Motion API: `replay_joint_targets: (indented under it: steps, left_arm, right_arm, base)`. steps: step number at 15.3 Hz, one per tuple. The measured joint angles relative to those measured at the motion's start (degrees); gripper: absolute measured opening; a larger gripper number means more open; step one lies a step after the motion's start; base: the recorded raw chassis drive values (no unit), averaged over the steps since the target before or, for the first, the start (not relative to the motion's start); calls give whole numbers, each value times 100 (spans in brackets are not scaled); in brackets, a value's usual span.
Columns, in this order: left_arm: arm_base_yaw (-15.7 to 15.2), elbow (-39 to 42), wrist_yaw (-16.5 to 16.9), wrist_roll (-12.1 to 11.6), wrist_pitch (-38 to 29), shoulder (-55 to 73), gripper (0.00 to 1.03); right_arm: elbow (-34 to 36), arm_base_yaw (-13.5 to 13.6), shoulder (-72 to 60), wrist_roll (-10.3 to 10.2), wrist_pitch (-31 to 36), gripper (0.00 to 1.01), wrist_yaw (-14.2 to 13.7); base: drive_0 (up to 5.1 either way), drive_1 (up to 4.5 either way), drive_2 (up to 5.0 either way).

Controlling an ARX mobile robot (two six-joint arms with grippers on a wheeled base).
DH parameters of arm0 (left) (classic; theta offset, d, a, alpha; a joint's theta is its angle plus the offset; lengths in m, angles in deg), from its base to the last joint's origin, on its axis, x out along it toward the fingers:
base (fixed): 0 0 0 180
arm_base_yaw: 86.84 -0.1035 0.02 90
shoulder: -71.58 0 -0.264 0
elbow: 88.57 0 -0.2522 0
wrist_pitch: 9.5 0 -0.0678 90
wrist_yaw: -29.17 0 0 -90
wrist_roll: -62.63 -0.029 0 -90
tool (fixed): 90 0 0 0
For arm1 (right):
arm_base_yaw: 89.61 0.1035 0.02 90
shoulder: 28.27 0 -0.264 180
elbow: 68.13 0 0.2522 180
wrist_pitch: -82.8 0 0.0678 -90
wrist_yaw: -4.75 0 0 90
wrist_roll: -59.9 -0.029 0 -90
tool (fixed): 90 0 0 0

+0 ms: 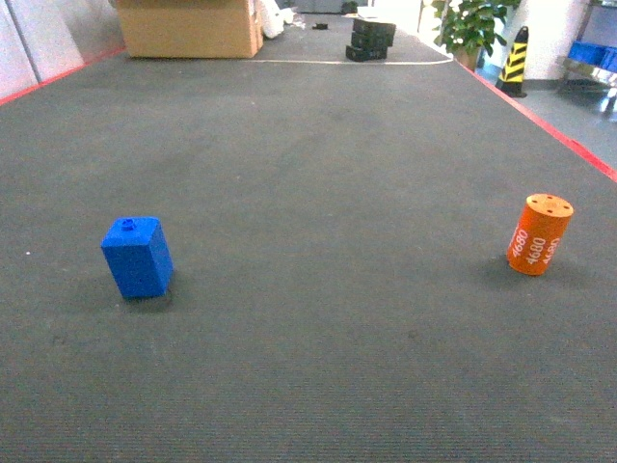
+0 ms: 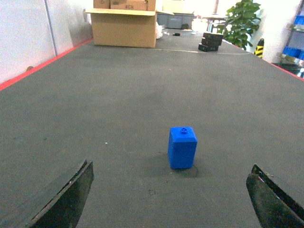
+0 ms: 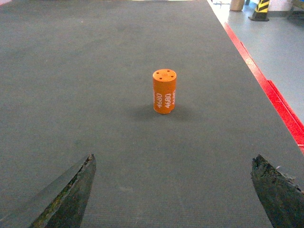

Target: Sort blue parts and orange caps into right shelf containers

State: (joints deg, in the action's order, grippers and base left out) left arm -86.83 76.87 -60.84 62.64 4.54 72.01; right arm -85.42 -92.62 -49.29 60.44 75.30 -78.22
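Note:
A small blue part (image 1: pixel 138 256) with a round knob on top stands on the dark mat at the left; the same blue part (image 2: pixel 182 147) shows a short way ahead of my left gripper (image 2: pixel 171 173), which is open and holds nothing. An orange cap (image 1: pixel 540 234) marked "4680" stands upright at the right; that orange cap (image 3: pixel 164 91) sits well ahead of my right gripper (image 3: pixel 173 164), also open and empty. Neither gripper shows in the head view. A bit of the shelf with blue containers (image 1: pixel 590 53) appears at the far right edge.
The dark mat (image 1: pixel 308 318) has a red border (image 1: pixel 549 121) along its right side and far left. A cardboard box (image 1: pixel 189 27) and black blocks (image 1: pixel 370 39) stand at the far end, with a potted plant (image 1: pixel 472 24) and a striped cone (image 1: pixel 514 62) beyond.

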Motion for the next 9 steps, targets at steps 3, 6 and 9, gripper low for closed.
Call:
replay_joint_targets:
  steps: [3, 6, 9]
  left_arm:
    - [0, 0, 0, 0, -2, 0, 98]
    - [0, 0, -2, 0, -2, 0, 98]
    - [0, -2, 0, 0, -4, 0, 98]
  right_arm:
    - [-623, 98, -2511, 61, 1893, 98, -61]
    - [-1609, 428, -4933, 208, 2962, 98, -492]
    - [-3189, 584, -6979, 164, 2710, 98, -1036]
  base:
    - [0, 0, 0]
    - [0, 0, 0]
    - [0, 0, 0]
